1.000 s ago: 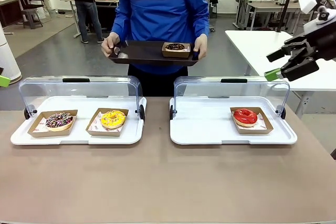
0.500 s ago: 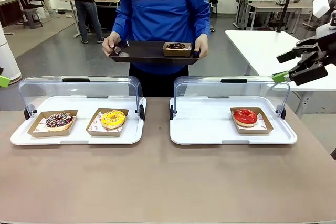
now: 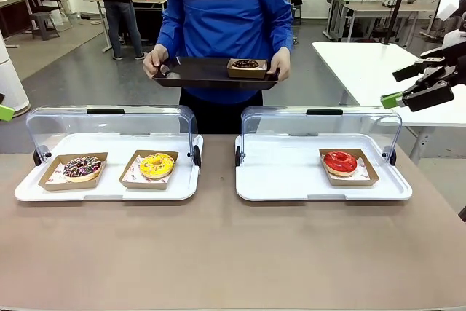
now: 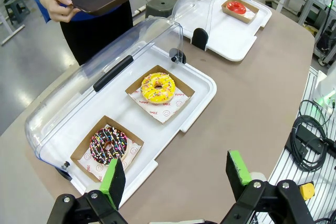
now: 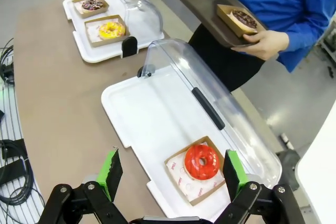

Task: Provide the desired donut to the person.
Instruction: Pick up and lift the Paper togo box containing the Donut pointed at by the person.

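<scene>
The person (image 3: 222, 5) in a blue coat stands at the far side, holding a dark tray (image 3: 196, 74) with a chocolate donut (image 3: 245, 65) in a cardboard dish. On the left white tray (image 3: 109, 191) lie a sprinkled chocolate donut (image 3: 82, 167) and a yellow donut (image 3: 156, 164). A red donut (image 3: 340, 162) sits on the right white tray (image 3: 291, 180). My right gripper (image 3: 399, 87) hangs open, high at the right, above and beyond the red donut (image 5: 201, 161). My left gripper (image 4: 176, 174) is open over the table's near-left, with the yellow donut (image 4: 158, 87) ahead of it.
Both white trays have clear lids (image 3: 109, 125) swung up at the back. A white table (image 3: 364, 63) stands beyond the right side. Bare brown tabletop (image 3: 218, 253) stretches in front of the trays. Cables (image 4: 310, 140) lie off the table's edge.
My right gripper has drawn back to the right and a little upward, staying open. The person's tray with the chocolate donut has barely shifted.
</scene>
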Robot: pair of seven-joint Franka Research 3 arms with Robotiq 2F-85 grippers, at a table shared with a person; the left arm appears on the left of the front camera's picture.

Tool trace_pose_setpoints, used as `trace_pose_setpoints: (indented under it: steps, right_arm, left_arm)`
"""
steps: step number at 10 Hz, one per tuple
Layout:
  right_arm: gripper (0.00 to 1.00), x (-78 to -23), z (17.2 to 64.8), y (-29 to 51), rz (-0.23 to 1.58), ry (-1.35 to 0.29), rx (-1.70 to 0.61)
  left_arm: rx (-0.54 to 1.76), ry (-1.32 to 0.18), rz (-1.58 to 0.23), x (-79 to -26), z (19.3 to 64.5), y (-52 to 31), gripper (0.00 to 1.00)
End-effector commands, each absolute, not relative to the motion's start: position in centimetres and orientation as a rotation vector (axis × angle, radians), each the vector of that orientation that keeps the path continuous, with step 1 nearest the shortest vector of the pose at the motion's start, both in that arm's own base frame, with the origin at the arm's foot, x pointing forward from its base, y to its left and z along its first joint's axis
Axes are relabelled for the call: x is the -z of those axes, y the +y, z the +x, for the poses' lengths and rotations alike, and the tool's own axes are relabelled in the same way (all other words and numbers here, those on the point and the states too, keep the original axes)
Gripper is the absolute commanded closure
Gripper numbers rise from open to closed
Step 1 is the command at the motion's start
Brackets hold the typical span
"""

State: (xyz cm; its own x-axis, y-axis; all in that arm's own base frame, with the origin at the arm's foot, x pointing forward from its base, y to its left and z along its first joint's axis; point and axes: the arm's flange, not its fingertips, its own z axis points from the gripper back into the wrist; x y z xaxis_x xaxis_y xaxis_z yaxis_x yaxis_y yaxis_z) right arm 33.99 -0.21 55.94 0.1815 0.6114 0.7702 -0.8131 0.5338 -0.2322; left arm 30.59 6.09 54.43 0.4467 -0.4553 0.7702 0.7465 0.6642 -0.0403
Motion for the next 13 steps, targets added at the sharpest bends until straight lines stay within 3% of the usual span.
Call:
trace_pose_setpoints:
  steps: [1, 13]
  right_arm:
    - [0.0, -54.6, 33.3, 0.9, 0.228, -0.931, -1.008]
    - [0.0, -56.0, 34.1, 0.1, 0.242, -0.942, -1.015]
  left_arm:
    - [0.764, -0.813, -0.415, -54.4, 30.7, 6.2, 0.0]
    - [0.764, -0.813, -0.415, -54.4, 30.7, 6.2, 0.0]
